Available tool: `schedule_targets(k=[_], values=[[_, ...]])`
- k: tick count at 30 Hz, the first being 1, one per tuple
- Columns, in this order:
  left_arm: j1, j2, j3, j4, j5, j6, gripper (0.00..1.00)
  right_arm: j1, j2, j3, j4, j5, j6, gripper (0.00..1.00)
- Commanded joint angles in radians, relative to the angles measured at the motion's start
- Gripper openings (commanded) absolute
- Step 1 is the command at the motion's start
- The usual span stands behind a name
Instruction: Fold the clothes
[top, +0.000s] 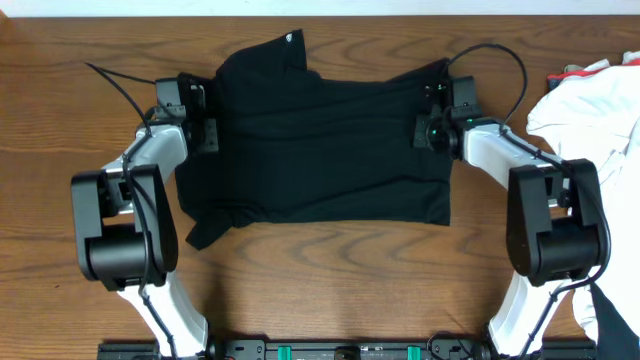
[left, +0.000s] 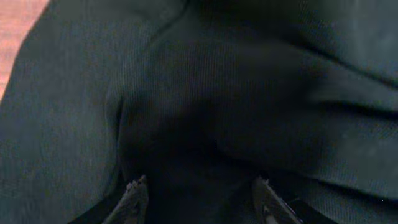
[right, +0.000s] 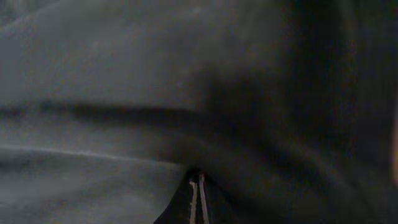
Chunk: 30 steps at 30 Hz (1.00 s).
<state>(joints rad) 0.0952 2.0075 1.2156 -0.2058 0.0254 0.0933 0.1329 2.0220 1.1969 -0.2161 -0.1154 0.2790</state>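
Observation:
The black shirt (top: 320, 150) lies spread on the wooden table (top: 330, 290), with a small white mark (top: 290, 38) at its far edge. My left gripper (top: 208, 128) is at the shirt's left edge. In the left wrist view its fingers (left: 200, 194) are wide apart, open, with bunched black fabric (left: 249, 93) between and beyond them. My right gripper (top: 428, 128) is at the shirt's right edge. In the right wrist view its fingers (right: 196, 186) are pressed together on a crease of the black fabric (right: 124, 93).
A heap of white cloth (top: 600, 110) lies at the table's right side, with a small red item (top: 570, 72) behind it. Black cables loop behind both arms. Bare wood shows in front of the shirt.

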Motion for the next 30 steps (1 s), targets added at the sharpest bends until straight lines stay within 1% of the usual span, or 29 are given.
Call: schedule_targets(k=[1, 2, 4, 6, 7, 9, 12, 14, 15, 17, 19, 21, 22, 24, 27, 30], values=[[0.004, 0.024, 0.089, -0.003, 0.044, -0.012, 0.57, -0.043, 0.031, 0.029, -0.014, -0.002, 0.027, 0.03], [0.004, 0.023, 0.118, -0.014, 0.058, -0.012, 0.57, -0.050, 0.031, 0.041, -0.020, -0.024, 0.023, 0.03], [0.004, 0.022, 0.181, -0.058, 0.078, -0.012, 0.57, -0.063, 0.030, 0.070, -0.034, -0.088, -0.001, 0.10], [0.004, 0.016, 0.248, -0.127, 0.079, -0.011, 0.58, -0.076, 0.019, 0.098, -0.062, -0.151, -0.007, 0.33], [0.005, 0.008, 0.277, -0.163, 0.079, -0.011, 0.66, -0.083, 0.008, 0.111, -0.077, -0.185, -0.007, 0.45], [0.006, -0.018, 0.323, -0.235, 0.070, -0.008, 0.75, -0.097, -0.023, 0.121, -0.098, -0.235, -0.008, 0.51], [0.008, -0.070, 0.341, -0.287, 0.062, -0.008, 0.80, -0.117, -0.081, 0.124, -0.125, -0.283, -0.026, 0.53], [0.006, -0.103, 0.341, -0.309, 0.072, -0.008, 0.80, -0.129, -0.123, 0.124, -0.139, -0.296, -0.024, 0.38], [0.004, -0.113, 0.341, -0.323, 0.086, -0.008, 0.79, -0.130, -0.134, 0.124, -0.146, -0.301, -0.020, 0.33], [-0.003, -0.124, 0.341, -0.370, 0.128, -0.008, 0.78, -0.129, -0.149, 0.124, -0.169, -0.310, -0.012, 0.27], [-0.015, -0.126, 0.341, -0.453, 0.164, -0.008, 0.78, -0.123, -0.153, 0.124, -0.220, -0.326, -0.003, 0.23], [-0.026, -0.126, 0.341, -0.551, 0.177, -0.009, 0.73, -0.114, -0.153, 0.124, -0.290, -0.360, -0.003, 0.20], [-0.032, -0.126, 0.341, -0.601, 0.177, -0.009, 0.71, -0.110, -0.153, 0.124, -0.330, -0.372, -0.004, 0.21], [-0.043, -0.126, 0.341, -0.716, 0.177, -0.012, 0.67, -0.102, -0.158, 0.124, -0.412, -0.398, -0.044, 0.33], [-0.047, -0.126, 0.341, -0.859, 0.176, -0.020, 0.60, -0.094, -0.170, 0.124, -0.520, -0.407, -0.117, 0.38], [-0.039, -0.139, 0.341, -0.958, 0.173, -0.047, 0.55, -0.090, -0.203, 0.124, -0.605, -0.406, -0.184, 0.45]])
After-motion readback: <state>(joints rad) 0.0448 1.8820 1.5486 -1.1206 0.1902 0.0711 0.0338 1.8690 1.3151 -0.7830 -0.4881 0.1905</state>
